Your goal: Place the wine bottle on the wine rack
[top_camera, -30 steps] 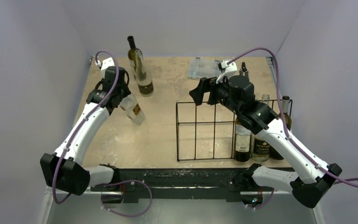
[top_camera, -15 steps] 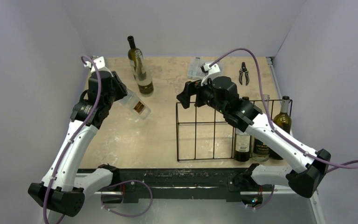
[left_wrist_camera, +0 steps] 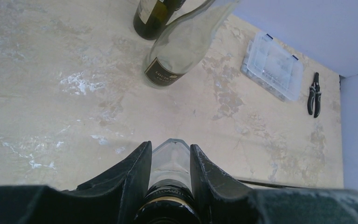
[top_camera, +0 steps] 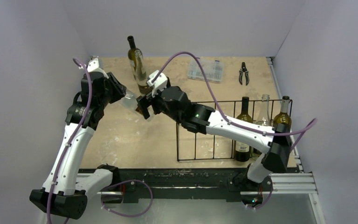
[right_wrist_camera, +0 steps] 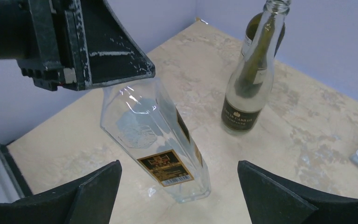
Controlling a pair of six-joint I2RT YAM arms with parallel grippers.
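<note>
Between black left hand [left_wrist_camera: 170, 148] fingers [left_wrist_camera: 131, 175] sits a clear, faceted wine bottle [right_wrist_camera: 154, 135].

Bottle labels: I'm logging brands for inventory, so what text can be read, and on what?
The tilted clear bottle: black-and-gold label with barcode, print too blurred.
The standing clear bottle: dark label, gold lettering unreadable.
The three bottles in the wine rack: labels too small.
Nothing legible anywhere.
</note>
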